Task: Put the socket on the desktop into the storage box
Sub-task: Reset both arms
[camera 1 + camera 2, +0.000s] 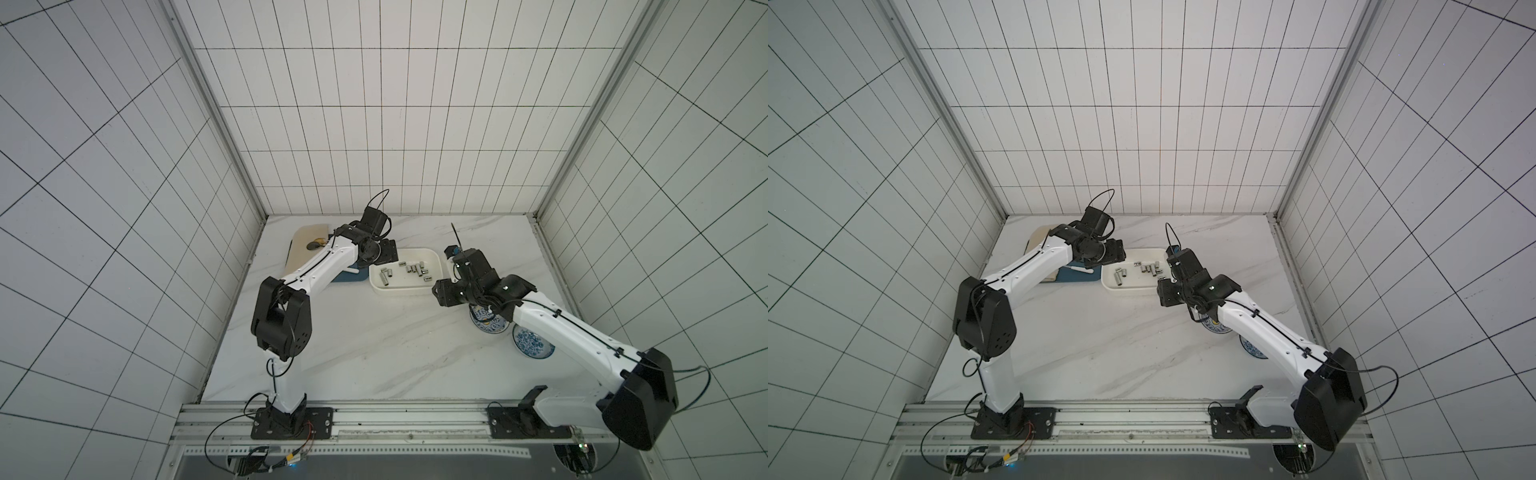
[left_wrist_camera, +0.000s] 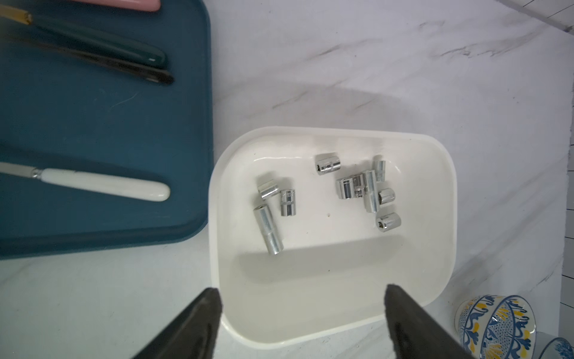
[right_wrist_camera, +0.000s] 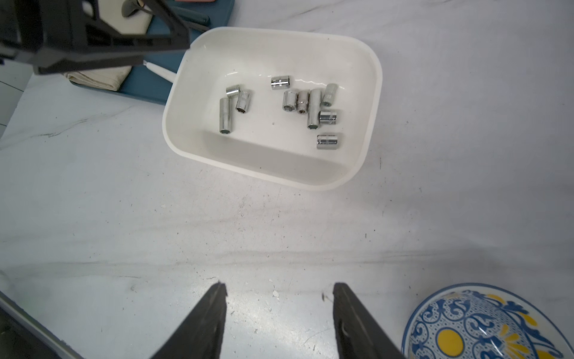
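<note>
Overhead pair; wrists by storage box (image 2: 326, 264)

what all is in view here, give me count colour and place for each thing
desktop: one, white marble, under everything
box: one, white, mid desktop
sockets: ten, silver, lying in the box
tray: one, dark blue, beside the box
handles: four, white, teal, black, pink, on the tray
cloth: one, beige, at the tray
plates: two, blue-patterned, desktop by the right arm
left hand: one, black, open and empty, over the box's edge
right hand: one, black, open and empty, over bare desktop near the box
</note>
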Controlling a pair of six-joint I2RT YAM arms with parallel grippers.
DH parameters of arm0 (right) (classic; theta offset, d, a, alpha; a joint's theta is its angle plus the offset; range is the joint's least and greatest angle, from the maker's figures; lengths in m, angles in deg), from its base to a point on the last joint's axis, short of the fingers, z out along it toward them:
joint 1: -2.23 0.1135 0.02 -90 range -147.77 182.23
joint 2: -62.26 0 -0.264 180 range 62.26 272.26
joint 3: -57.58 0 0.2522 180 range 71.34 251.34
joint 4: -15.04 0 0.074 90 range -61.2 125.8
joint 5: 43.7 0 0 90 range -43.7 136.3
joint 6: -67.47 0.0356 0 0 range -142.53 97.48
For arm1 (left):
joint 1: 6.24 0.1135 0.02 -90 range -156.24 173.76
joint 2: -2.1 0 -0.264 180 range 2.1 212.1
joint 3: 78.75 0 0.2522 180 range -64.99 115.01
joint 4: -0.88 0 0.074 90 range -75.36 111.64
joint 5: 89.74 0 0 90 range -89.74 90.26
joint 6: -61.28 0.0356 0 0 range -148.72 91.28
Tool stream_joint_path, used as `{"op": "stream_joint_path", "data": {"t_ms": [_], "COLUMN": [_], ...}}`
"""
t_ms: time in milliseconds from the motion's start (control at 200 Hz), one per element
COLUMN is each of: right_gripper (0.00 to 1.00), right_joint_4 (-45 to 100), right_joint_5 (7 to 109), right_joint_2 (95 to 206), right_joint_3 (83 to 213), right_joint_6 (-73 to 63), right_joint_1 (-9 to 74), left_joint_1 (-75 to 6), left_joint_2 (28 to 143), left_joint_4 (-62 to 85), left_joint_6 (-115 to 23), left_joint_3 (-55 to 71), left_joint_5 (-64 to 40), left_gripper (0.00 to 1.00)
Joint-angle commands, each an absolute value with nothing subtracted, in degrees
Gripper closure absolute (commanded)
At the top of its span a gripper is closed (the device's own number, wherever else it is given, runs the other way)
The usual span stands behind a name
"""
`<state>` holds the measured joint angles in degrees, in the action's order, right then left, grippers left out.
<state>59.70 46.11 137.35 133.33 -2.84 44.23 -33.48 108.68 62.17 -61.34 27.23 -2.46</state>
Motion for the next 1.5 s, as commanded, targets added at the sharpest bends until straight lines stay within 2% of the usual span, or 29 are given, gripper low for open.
{"op": "stream_joint_path", "data": {"t_ms": [0, 30, 35, 45, 50, 65, 335, 610, 700, 954, 1114, 1284, 1494], "right_gripper": [0.4, 0.39, 0.35, 0.13, 0.07, 0.0, 0.01, 0.01, 0.01, 0.01, 0.01, 0.01, 0.01], "right_joint_4": [60.49, 60.46, 60.5, 60.46, 60.45, 60.44, 60.46, 59.63, 54.02, 30.56, 22.13, 15.0, -6.67], "right_joint_5": [44.8, 44.72, 44.72, 44.67, 44.65, 44.57, 41.55, 21.77, 18.17, 15.38, 15.4, 14.0, 14.7], "right_joint_2": [137.25, 137.46, 137.43, 137.52, 137.55, 137.58, 138.73, 138.1, 136.68, 130.06, 130.05, 133.01, 136.28], "right_joint_3": [136.84, 137.14, 137.24, 137.29, 137.36, 137.54, 140.51, 142.02, 138.48, 120.04, 112.37, 106.05, 95.17], "right_joint_6": [-3.8, -3.75, -3.78, -3.78, -3.79, -3.86, -4.77, -5.46, -8.06, -11.94, -14.83, -15.52, -17.91], "right_joint_1": [42.66, 42.34, 42.28, 42.21, 42.13, 41.95, 37.07, 28.52, 24.72, 13.25, 8.25, 7.11, 7.32], "left_joint_1": [-33.05, -32.83, -32.81, -32.74, -32.72, -32.63, -28.23, -23.63, -21.34, -12.71, -7.0, -5.87, -6.41], "left_joint_2": [103.35, 102.05, 101.77, 101.31, 101.05, 100.39, 88.3, 82.46, 80.27, 75.88, 76.16, 81.99, 87.45], "left_joint_4": [59.0, 58.85, 58.85, 58.85, 58.85, 58.85, 54.37, 46.12, 39.15, 17.62, 2.39, -5.24, -21.82], "left_joint_6": [-61.33, -61.56, -61.62, -61.71, -61.74, -61.72, -60.54, -54.96, -52.98, -44.09, -41.03, -40.42, -39.76], "left_joint_3": [22.15, 20.82, 20.58, 20.19, 19.92, 19.26, 8.63, 3.63, -0.7, -16.95, -27.69, -30.27, -36.85], "left_joint_5": [1.4, 2.12, 2.25, 2.52, 2.66, 3.03, 12.5, 27.56, 30.38, 28.14, 24.63, 24.32, 23.56], "left_gripper": [0.03, 0.03, 0.03, 0.03, 0.03, 0.03, 0.02, 0.02, 0.02, 0.02, 0.02, 0.02, 0.02]}}
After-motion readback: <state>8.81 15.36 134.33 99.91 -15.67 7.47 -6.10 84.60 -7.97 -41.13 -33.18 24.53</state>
